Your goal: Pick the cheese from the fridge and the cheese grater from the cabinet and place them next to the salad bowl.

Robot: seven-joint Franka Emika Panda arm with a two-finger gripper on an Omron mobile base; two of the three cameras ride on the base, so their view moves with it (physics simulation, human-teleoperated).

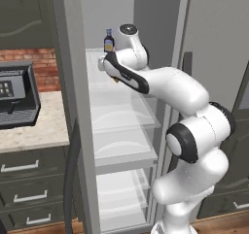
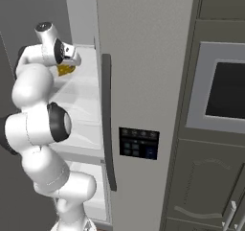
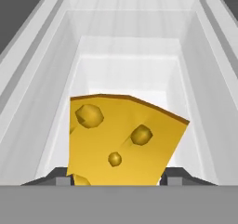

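Reaching into the open fridge (image 1: pixel 78 107), the white arm is holding its hand (image 3: pixel 116 180) at the upper glass shelf, w/ the cheese (image 3: pixel 122 141) sitting right between the two dark finger tips (image 3: pixel 60 179). In the hand view the yellow-orange wedge w/ round holes is filling the gap from one tip to the other — the jaws are pinching the cheese on both sides, only partly spread, not pressed together.

In the right base view a bit of the cheese (image 2: pixel 66 70) is showing just under the hand (image 2: pixel 72 62), yellow against the white fridge interior. In the left base view the hand (image 1: pixel 108 65) is mostly hidden by the wrist, and only a sliver of cheese (image 1: pixel 115 80) is peeking out below it. Whether the wedge is resting on the shelf or lifted just off it — can't tell.

Beyond the hand, further back on the same shelf, a dark bottle (image 1: pixel 109 40) w/ a pale yellow label is standing upright. Below the hand, more clear glass shelves are stacking down the fridge interior. Beside the hand in the right base view, the light-grey fridge door (image 2: pixel 143 81) w/ its long dark vertical handle (image 2: pixel 107 124) is standing close, w/ a small dark control panel (image 2: pixel 139 143) on it.

Off to the far side of the fridge from the hand, in the left base view, a pale stone desk (image 1: pixel 34 128) is carrying a dark appliance (image 1: pixel 17 94), w/ drawer fronts (image 1: pixel 29 179) underneath.
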